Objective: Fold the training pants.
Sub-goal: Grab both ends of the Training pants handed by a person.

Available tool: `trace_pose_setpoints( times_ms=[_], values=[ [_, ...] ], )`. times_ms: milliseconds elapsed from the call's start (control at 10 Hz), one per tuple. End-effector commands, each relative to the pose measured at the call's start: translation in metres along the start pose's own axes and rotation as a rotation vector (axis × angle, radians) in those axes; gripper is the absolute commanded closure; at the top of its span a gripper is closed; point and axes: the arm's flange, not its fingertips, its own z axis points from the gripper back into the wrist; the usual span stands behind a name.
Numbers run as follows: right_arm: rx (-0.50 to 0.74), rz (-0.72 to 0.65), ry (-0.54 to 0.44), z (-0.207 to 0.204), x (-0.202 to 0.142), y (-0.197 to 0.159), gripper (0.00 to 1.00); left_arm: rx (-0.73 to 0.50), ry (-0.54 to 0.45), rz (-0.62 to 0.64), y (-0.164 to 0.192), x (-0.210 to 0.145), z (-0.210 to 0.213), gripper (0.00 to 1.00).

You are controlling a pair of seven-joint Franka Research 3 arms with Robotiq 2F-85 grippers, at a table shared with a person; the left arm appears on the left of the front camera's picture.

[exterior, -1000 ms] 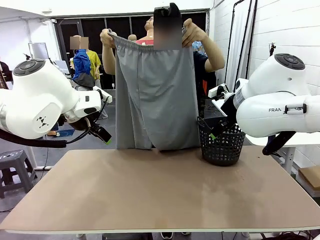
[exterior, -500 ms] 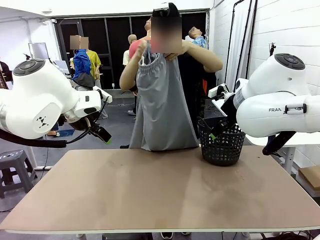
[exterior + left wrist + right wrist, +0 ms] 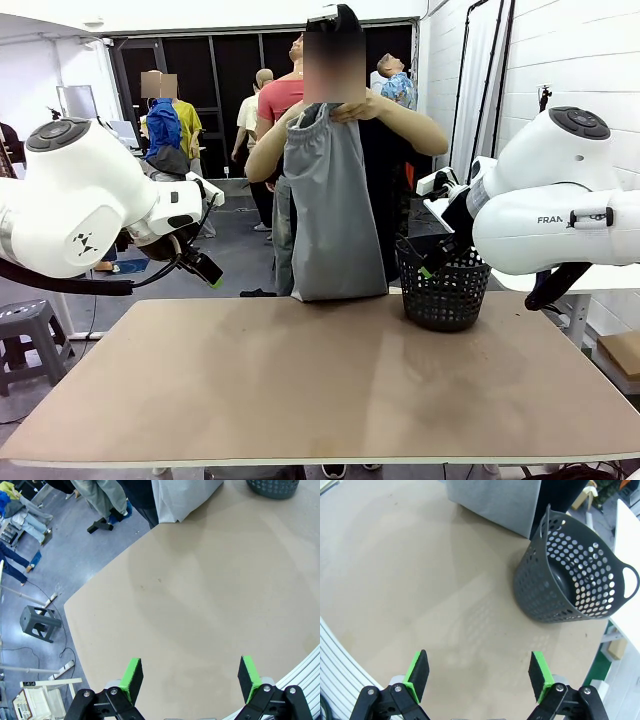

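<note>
While a person [image 3: 378,180] holds the training pants [image 3: 335,220], waistband [image 3: 318,127] part-hidden by hands [image 3: 349,108] — left claw [image 3: 189,672], right claw [image 3: 477,672] apart.

left arm [image 3: 80,205]: in from the left, folded, wrist tipped down | left tool [image 3: 190,674]: jaws spread wide, holding nothing | right arm [image 3: 555,205]: in from the right, folded | right tool [image 3: 477,671]: jaws spread wide, holding nothing
</note>
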Motion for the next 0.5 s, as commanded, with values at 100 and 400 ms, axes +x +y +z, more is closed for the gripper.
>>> trace_pose_setpoints(
  times_ms=[100,400],
  values=[
    [0.002,-0.001,0.0,-0.0001,-0.0003,-0.0011,0.0,-0.003,0.001,-0.021,0.0025,-0.0005,-0.001,0.0],
    [0.002,-0.001,0.0,-0.0001,-0.0003,-0.0011,0.0,-0.003,0.001,-0.021,0.0025,-0.0005,-0.001,0.0]
  ],
)
